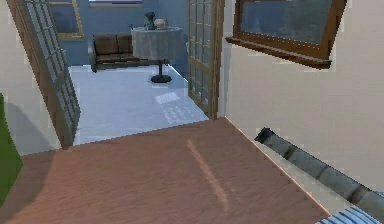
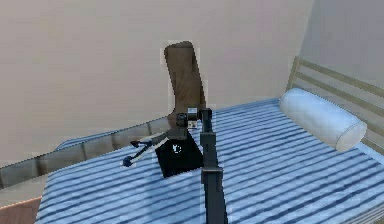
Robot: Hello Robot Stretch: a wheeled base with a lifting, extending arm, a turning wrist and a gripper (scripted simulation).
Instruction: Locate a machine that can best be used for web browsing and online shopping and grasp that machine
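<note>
In the arm side view my arm (image 2: 211, 185) rises from the bottom edge over a bed with a blue striped cover (image 2: 260, 170). The gripper (image 2: 140, 156) reaches left above the cover near the bed's far edge. A dark square shape (image 2: 180, 160) sits at the wrist, just right of the fingers. Behind the wrist a brown upright slab (image 2: 186, 78) stands against the beige wall. I cannot tell whether the gripper holds anything. The dark square shape looks like a laptop's screen lid.
A white pillow (image 2: 322, 118) lies by the slatted wooden headboard (image 2: 340, 85). In the forward view, open glass doors (image 1: 203, 55) lead to a pale-floored room with a cloth-covered round table (image 1: 157, 45) and a dark sofa (image 1: 113, 50). A window (image 1: 285, 30) is in the wall on the right.
</note>
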